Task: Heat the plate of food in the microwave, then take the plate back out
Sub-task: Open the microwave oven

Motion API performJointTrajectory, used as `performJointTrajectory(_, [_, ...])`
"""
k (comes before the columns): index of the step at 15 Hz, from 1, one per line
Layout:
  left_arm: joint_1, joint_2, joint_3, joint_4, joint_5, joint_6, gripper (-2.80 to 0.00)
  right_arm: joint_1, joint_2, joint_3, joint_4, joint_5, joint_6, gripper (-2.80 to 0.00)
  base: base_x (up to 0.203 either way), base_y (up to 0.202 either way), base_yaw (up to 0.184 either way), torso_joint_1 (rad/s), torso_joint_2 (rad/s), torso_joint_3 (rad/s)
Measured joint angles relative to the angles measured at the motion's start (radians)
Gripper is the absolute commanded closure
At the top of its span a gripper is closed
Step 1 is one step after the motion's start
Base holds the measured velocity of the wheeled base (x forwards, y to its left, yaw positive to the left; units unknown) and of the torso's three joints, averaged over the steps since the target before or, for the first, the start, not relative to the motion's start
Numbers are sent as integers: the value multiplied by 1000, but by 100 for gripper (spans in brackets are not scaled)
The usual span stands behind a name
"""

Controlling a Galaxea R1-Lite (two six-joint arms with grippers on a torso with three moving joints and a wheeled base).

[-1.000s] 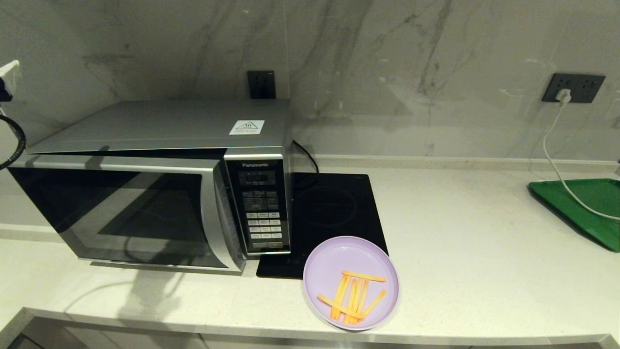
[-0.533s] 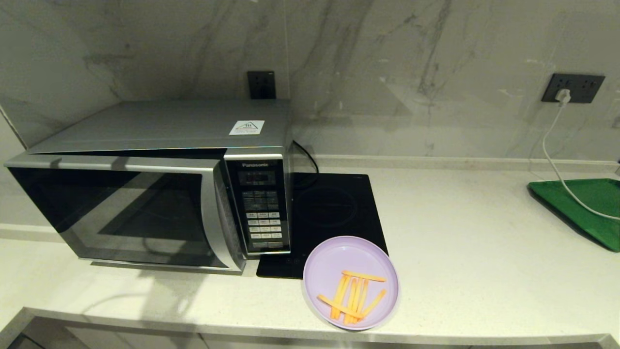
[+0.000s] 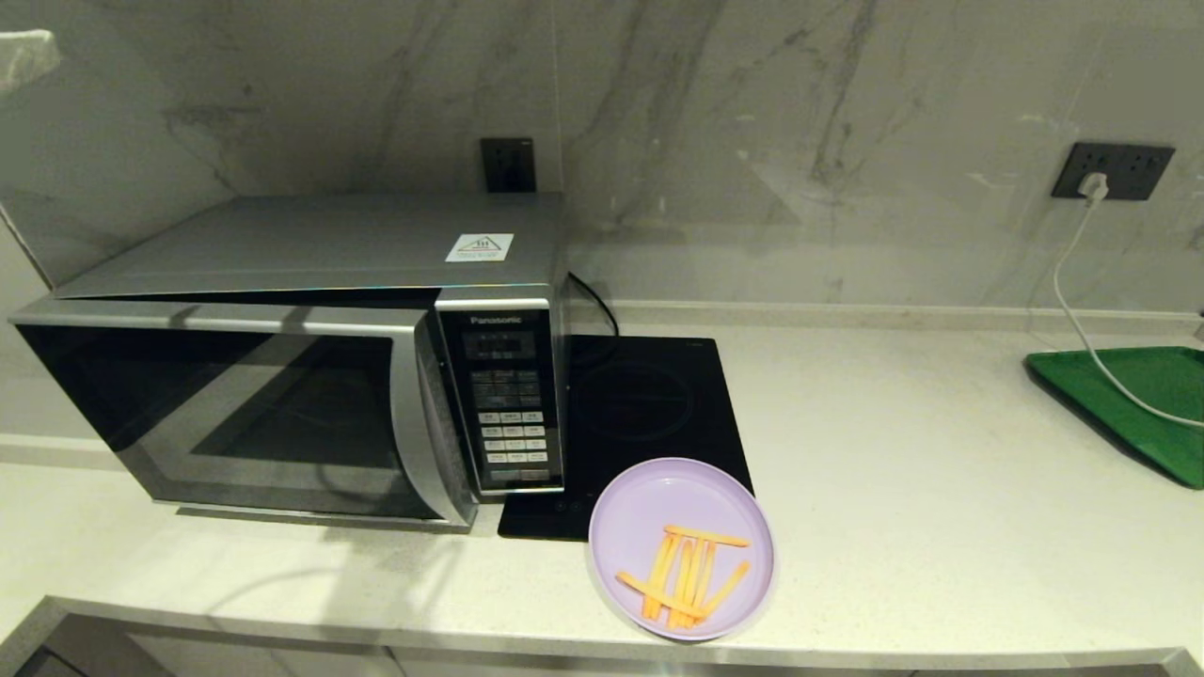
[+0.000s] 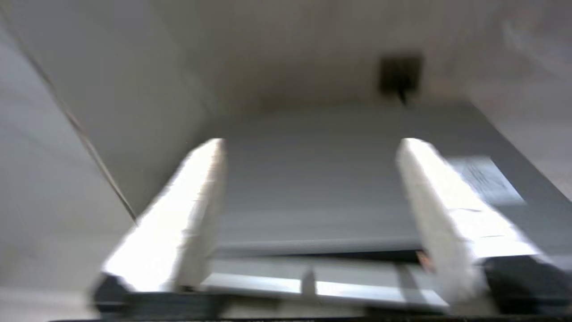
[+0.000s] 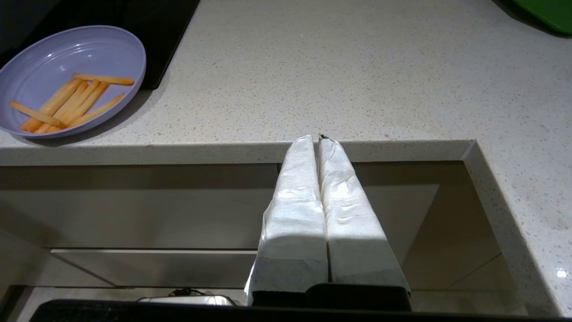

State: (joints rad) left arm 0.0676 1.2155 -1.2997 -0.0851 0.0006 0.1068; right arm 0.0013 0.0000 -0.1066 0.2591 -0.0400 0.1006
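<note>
The plate of food (image 3: pixel 681 548), pale lilac with orange fries (image 3: pixel 691 574), sits near the counter's front edge, partly on the black hob; the right wrist view also has the plate (image 5: pixel 67 58). The silver microwave (image 3: pixel 310 244) stands left of it, and a dark gap runs along the top of its glass door (image 3: pixel 216 414). My left gripper (image 4: pixel 310 143) hovers open and empty above the microwave's top (image 4: pixel 313 188); only a white fingertip (image 3: pixel 23 56) shows in the head view. My right gripper (image 5: pixel 318 137) is shut, parked below the counter's front edge.
A black induction hob (image 3: pixel 649 404) lies right of the microwave. A green tray (image 3: pixel 1138 395) sits at the far right with a white cable (image 3: pixel 1082 320) trailing onto it from a wall socket (image 3: pixel 1115 169). The marble wall rises close behind.
My left gripper has left the head view's left edge and risen; only a fingertip shows now at the top left corner. Its shadow on the microwave door has shifted. Plate and right arm have not moved.
</note>
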Motion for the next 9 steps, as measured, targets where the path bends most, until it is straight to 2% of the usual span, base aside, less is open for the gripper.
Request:
performJointTrajectory(5, [-206, 10, -80, 255, 153, -88, 0, 0, 0, 0, 0, 1, 0, 0, 0, 0, 0, 0, 0, 0])
performJointTrajectory(7, [-284, 46, -157, 368, 236, -166, 0, 0, 0, 0, 0, 1, 0, 0, 0, 0, 0, 0, 0, 0])
performJointTrajectory(9, [-340, 103, -229, 484, 333, -204, 0, 0, 0, 0, 0, 0, 0, 0, 0, 0, 0, 0, 0, 0])
